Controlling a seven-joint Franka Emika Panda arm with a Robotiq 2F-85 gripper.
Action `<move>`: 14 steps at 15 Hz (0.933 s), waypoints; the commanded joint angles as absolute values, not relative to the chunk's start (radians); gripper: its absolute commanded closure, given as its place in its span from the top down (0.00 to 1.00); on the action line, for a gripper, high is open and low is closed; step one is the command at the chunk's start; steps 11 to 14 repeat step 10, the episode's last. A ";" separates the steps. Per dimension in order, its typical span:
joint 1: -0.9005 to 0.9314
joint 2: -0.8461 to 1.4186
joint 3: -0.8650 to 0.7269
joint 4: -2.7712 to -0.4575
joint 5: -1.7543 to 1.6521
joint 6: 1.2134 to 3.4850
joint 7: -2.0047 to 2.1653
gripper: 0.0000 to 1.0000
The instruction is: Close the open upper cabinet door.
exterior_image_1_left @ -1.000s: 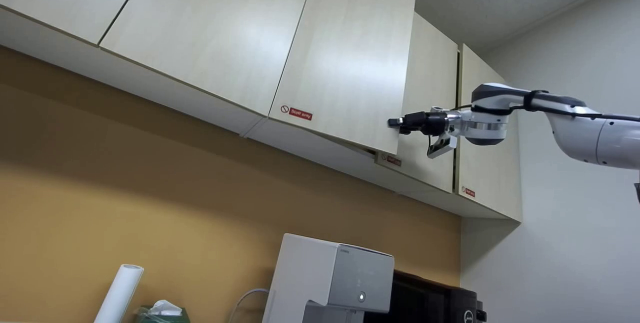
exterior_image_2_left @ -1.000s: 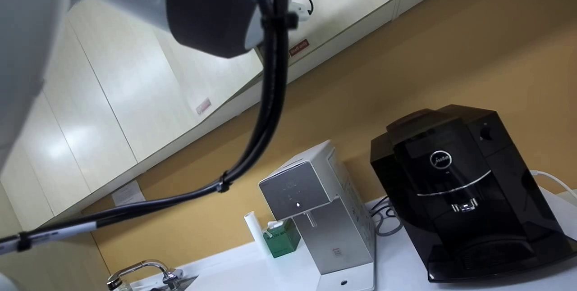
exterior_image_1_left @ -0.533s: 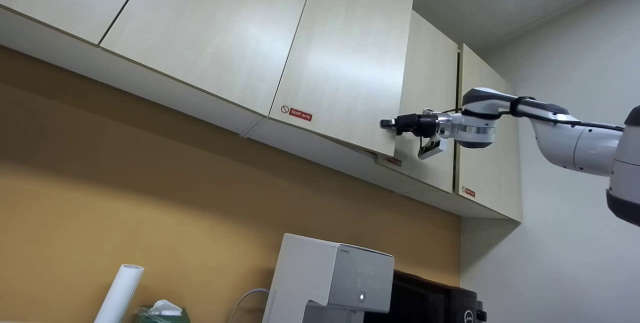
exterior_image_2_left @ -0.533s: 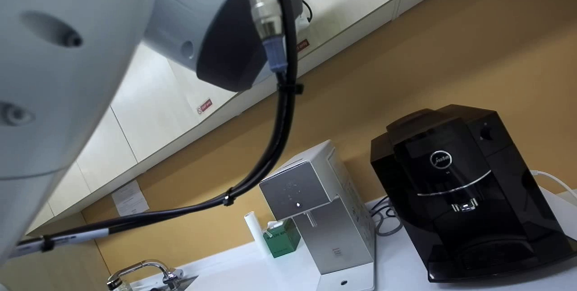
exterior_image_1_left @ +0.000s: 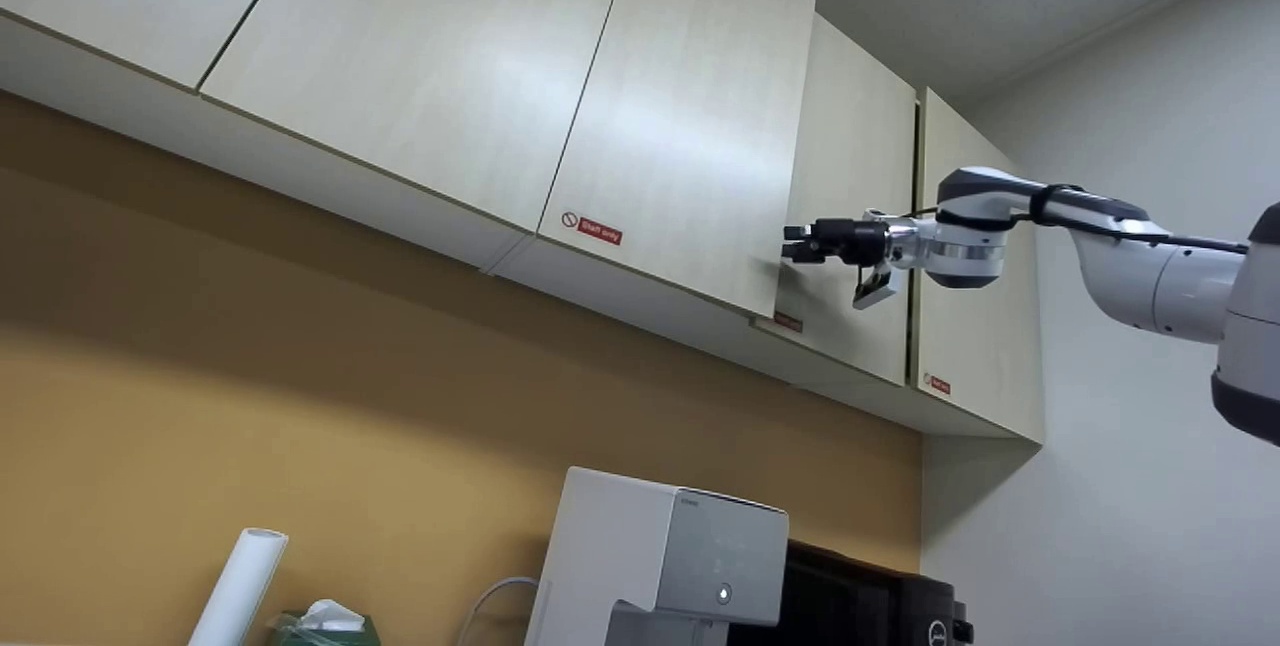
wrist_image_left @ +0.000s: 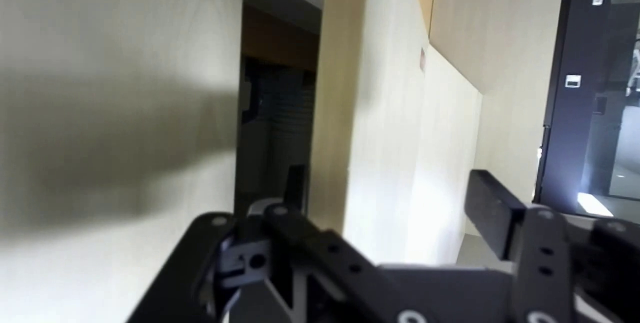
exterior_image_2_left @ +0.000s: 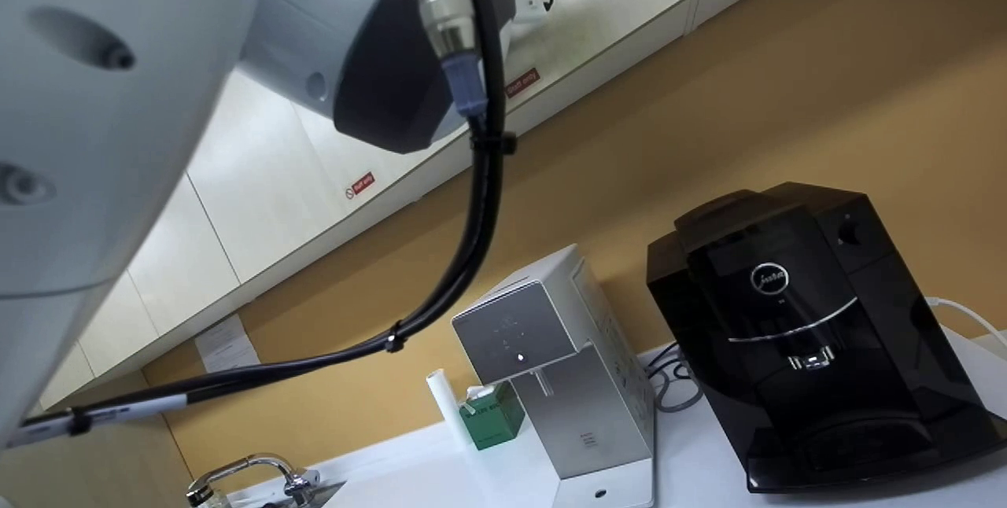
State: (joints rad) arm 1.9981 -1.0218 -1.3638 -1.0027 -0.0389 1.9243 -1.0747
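The upper cabinet door (exterior_image_1_left: 690,126) is a tall pale beige panel with a red-and-white label (exterior_image_1_left: 600,229) at its lower left. It stands slightly ajar, its free right edge out in front of the neighbouring door. Part of this door (exterior_image_2_left: 354,158) shows beyond the arm in an exterior view. My gripper (exterior_image_1_left: 788,242) is at the free edge, low down, with its fingers spread. In the wrist view, the door's edge (wrist_image_left: 335,88) and bright face lie beyond the open gripper (wrist_image_left: 390,188), beside a dark gap into the cabinet. Contact with the door cannot be told.
The narrower beige door (exterior_image_1_left: 855,176) is just right of the gripper. Wider beige doors (exterior_image_1_left: 420,66) run left. Below are a water dispenser (exterior_image_1_left: 725,551), a black coffee machine (exterior_image_2_left: 787,319), a white tube (exterior_image_1_left: 238,586) and a green box (exterior_image_2_left: 492,417). Cables (exterior_image_2_left: 472,241) hang from the arm.
The upper cabinet door has swung inward, closer to the cabinet. My gripper, shut against its face before, has opened and drawn back right to the free edge.
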 commanded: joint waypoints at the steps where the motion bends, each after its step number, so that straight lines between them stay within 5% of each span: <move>1: 1.983 -0.979 -1.362 -0.978 -0.057 1.961 -1.069 1.00; 14: 1.890 -0.891 -1.406 -1.050 -0.083 2.172 -0.970 1.00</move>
